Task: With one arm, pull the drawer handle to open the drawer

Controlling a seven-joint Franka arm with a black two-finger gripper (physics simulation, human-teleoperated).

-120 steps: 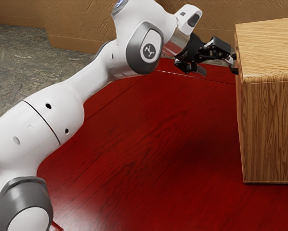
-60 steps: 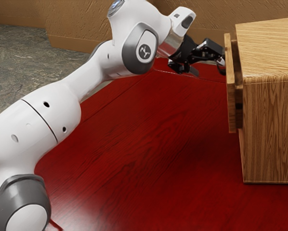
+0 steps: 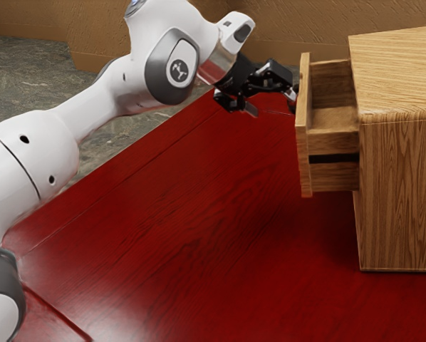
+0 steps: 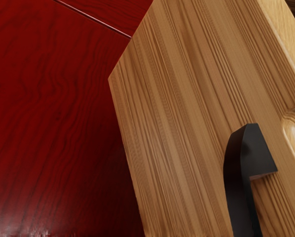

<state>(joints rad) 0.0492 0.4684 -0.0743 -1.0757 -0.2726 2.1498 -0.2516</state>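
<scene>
A light wooden cabinet [image 3: 398, 142] stands on the exterior view's right. Its top drawer [image 3: 333, 135] juts out toward the arm, and the gap behind its front panel [image 3: 305, 128] shows the drawer's inside. My black gripper [image 3: 292, 90] is against the upper part of that panel, open, with one finger hooked behind the drawer handle, which the panel's edge hides here. In the wrist view the panel [image 4: 187, 108] is close under my hand, with the black curved handle [image 4: 245, 173] on it.
The cabinet rests on a dark red wooden tabletop [image 3: 199, 235] that stretches out in front of the drawer. A grey stone floor [image 3: 35, 78] and a wooden wall lie behind the arm.
The drawer was closed two seconds ago and has slid out of the cabinet. My gripper and arm have moved toward the exterior view's left, drawing the front panel along.
</scene>
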